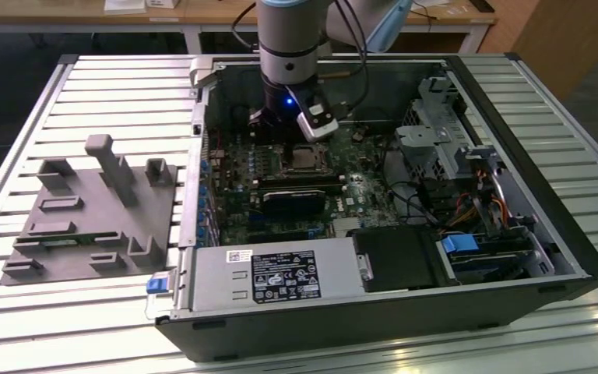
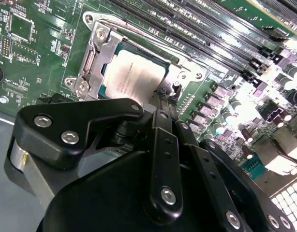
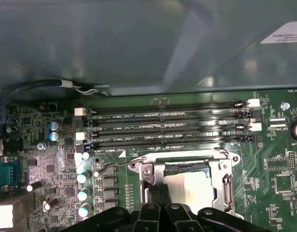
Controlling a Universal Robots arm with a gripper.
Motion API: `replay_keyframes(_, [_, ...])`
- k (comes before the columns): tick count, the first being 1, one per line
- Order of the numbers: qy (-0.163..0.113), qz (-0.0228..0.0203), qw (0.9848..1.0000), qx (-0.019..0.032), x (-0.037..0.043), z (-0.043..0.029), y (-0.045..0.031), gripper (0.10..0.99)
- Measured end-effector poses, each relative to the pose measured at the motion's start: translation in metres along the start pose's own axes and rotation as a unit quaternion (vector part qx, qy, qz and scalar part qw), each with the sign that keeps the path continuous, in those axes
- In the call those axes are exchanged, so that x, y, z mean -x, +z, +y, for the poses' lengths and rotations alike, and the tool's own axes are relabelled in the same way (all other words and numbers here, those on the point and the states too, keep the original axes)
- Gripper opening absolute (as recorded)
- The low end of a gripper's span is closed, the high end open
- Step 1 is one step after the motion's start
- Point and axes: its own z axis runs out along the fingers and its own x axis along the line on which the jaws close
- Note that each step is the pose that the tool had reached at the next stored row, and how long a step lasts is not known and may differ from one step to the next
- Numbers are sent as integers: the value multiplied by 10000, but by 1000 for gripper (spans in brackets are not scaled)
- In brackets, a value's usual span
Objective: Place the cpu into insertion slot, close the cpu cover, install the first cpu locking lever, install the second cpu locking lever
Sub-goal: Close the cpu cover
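The black two-finger gripper [image 3: 160, 195] hangs low over the green board. Its jaws are drawn narrow, with nothing visible between them, and the tips are at the edge of the thin silvery metal cpu cover [image 2: 91, 65]. The cover lies down on the silver-rimmed square insertion slot [image 2: 187, 77]. The flat silvery-grey cpu [image 2: 139, 77] shows through its window, just beside the tips. Just beyond, a bent wire locking lever [image 3: 114, 166] runs along the socket's edge, parallel to the long black memory slots [image 3: 168, 128]. Its hooked handle juts past the corner.
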Motion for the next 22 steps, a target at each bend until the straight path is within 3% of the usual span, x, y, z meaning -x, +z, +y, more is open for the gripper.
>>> replay_keyframes(11, [-13,4,10000,25,0,-8,48,106])
replay_keyframes(22, [-12,3,10000,26,3,-5,8,106])
